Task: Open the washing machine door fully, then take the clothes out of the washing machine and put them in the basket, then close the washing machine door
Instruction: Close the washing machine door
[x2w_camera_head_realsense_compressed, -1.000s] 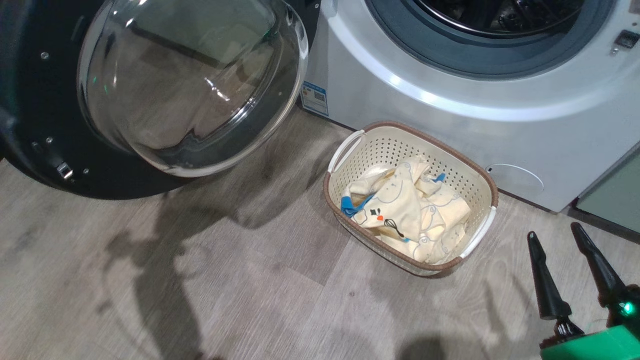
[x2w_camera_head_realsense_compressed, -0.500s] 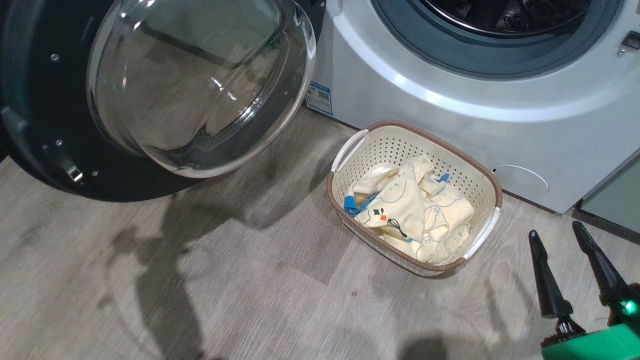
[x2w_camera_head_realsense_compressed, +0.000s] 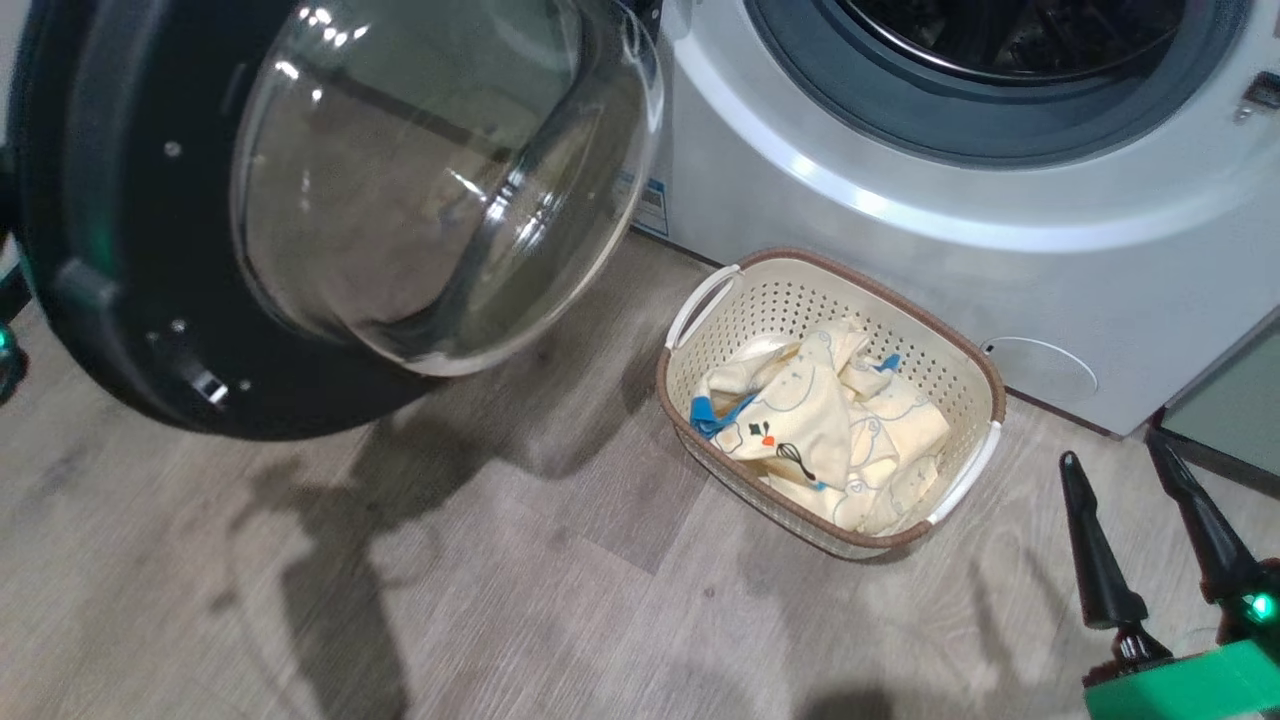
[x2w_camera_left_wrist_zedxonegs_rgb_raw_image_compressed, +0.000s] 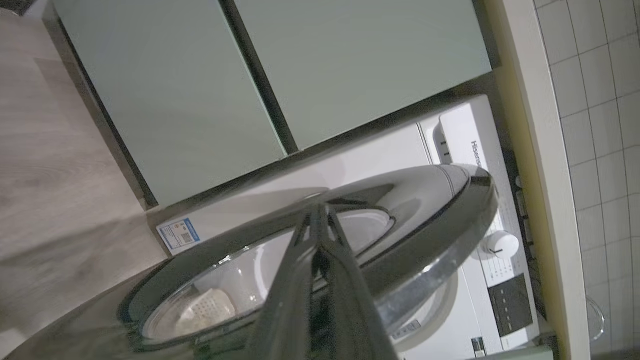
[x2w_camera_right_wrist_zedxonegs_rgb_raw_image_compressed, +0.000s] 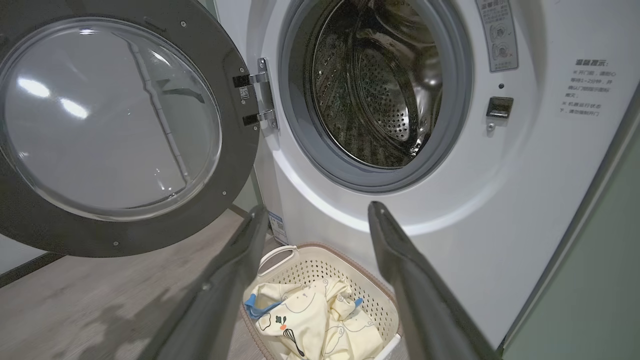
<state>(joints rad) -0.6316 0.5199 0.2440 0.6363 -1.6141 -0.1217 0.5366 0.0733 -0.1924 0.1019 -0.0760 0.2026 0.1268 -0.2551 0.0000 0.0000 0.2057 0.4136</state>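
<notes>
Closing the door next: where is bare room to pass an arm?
Free: wood floor left of the basket, below the washing machine door; a strip between basket and right claw. Crowded: gap between door and basket, near the washing machine.

Right claw (x2w_camera_head_realsense_compressed: 1114, 450): two dark tapered fingers (x2w_camera_head_realsense_compressed: 1097, 560), bright green mount (x2w_camera_head_realsense_compressed: 1190, 692).

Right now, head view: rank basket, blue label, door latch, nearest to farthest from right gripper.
1. Basket, just left of the right gripper.
2. Blue label, low on the washer, farther left.
3. Door latch, far left on the door rim.
</notes>
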